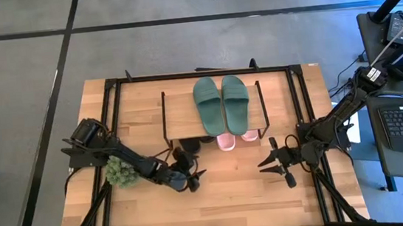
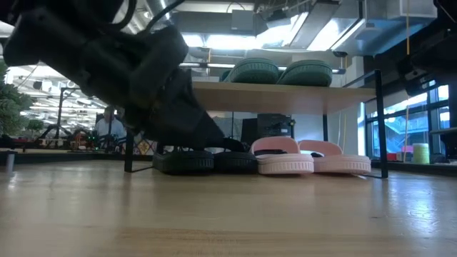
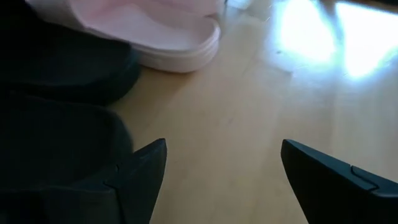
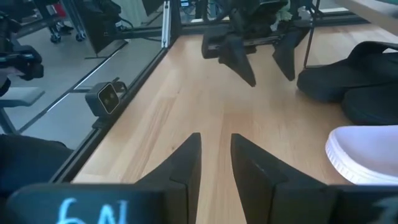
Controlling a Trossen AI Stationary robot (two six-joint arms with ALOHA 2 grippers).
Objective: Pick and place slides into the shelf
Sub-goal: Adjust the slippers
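Note:
Two dark green slides (image 1: 220, 102) lie side by side, soles down, on the shelf's wooden top board (image 2: 285, 89). Under the shelf, a black pair (image 2: 206, 160) and a pink pair (image 2: 314, 158) rest on the table. My left gripper (image 3: 224, 149) stands open and low over the table, just in front of the black slides (image 3: 56, 124), with bare wood between its fingers. My right gripper (image 4: 216, 140), near the table's right front (image 1: 269, 163), is open by a narrow gap and holds nothing. It points across the table toward my left gripper (image 4: 255, 53).
A small green plant (image 1: 122, 171) stands beside my left arm. The black frame rails (image 1: 114, 129) run along the table's left and right sides. A small camera (image 4: 107, 96) sits at the near edge. Bare wood (image 1: 231, 192) lies between the two grippers.

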